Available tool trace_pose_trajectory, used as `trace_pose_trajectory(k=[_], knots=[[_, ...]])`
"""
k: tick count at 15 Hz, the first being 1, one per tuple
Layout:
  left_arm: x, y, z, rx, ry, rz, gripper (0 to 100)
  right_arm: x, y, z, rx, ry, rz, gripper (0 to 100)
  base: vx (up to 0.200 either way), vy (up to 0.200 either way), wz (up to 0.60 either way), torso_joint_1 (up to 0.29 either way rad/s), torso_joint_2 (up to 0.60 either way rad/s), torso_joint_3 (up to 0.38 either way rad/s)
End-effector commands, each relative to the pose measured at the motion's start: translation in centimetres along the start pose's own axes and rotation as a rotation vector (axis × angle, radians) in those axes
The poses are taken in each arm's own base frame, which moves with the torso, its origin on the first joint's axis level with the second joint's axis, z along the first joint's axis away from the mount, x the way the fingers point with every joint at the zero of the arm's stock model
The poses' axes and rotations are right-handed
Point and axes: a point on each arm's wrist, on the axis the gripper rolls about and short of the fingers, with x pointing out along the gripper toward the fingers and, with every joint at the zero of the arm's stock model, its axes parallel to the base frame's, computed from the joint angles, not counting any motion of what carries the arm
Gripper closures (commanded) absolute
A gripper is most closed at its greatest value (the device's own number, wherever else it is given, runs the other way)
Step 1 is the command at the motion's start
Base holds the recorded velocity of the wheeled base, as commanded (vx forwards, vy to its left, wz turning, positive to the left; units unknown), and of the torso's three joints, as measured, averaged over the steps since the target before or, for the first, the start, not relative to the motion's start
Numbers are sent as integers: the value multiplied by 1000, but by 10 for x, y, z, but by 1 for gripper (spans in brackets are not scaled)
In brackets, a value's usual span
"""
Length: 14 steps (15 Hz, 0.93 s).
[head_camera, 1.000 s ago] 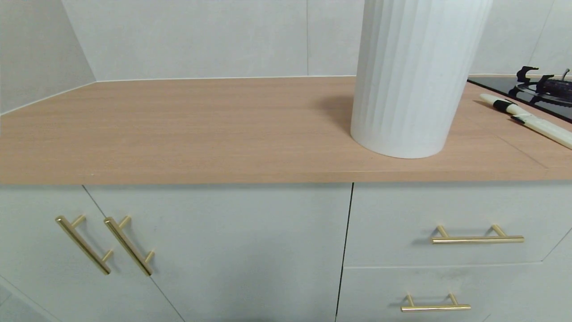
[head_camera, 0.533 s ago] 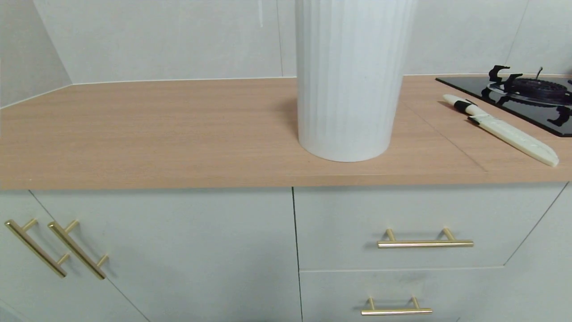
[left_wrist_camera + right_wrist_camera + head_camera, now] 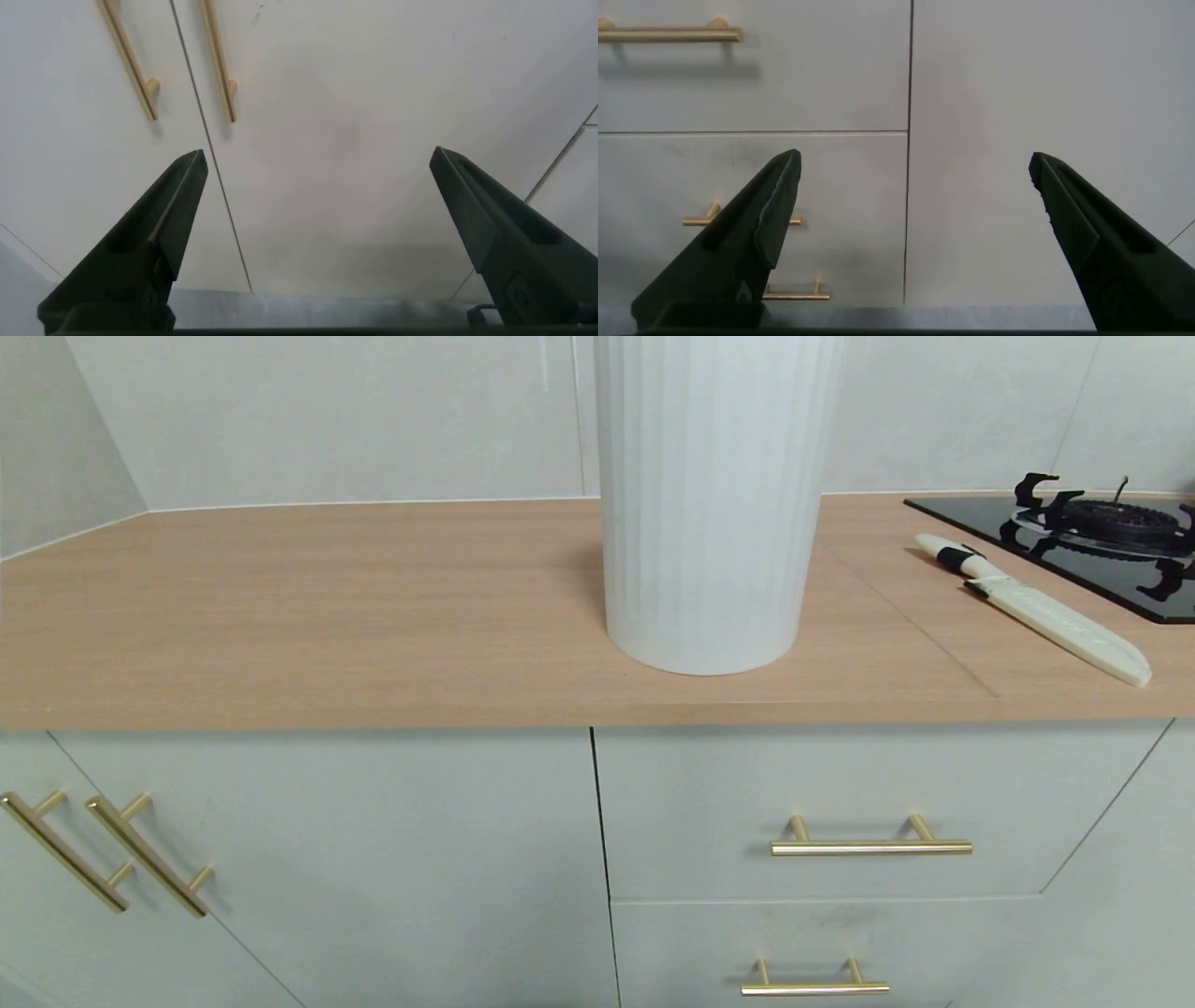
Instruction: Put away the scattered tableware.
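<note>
Things on the counter (image 3: 327,616) stay put in the head view. The whole picture slides, so it is the camera that moves to the right. Now the white knife (image 3: 1032,609) shows from end to end. It lies flat near the counter's front edge, toward the right end, just beside the black stove (image 3: 1111,523). The tall white tub (image 3: 709,504) stands by the front edge, well apart from the knife. I think the robot is lining up to fetch the knife.

In the left wrist view, the left claw (image 3: 316,159) is spread wide and empty, in front of the cupboard doors (image 3: 374,112).

In the right wrist view, the right claw (image 3: 913,157) is spread wide and empty too, in front of the drawers (image 3: 785,84).
</note>
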Motion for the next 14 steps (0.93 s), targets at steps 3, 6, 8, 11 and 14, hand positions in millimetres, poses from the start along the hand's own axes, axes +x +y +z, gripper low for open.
trace_pose_trajectory(k=[3,6,8,11,14], knots=[[0,0,0,0,0,1,0,0,0,0,1,1,0,0,0,0,0,0,0,0],[0,0,0,0,-1,1,0,0,0,0,1,1,0,0,0,0,0,37,-172,-150],[0,0,0,0,0,1,0,0,0,0,0,2,0,0,0,0,0,85,-198,-298],[0,0,0,0,-1,1,0,0,0,0,1,1,0,0,0,0,0,106,-518,-308],[0,0,0,0,0,1,0,0,0,0,1,1,0,0,0,0,0,165,-478,-305]])
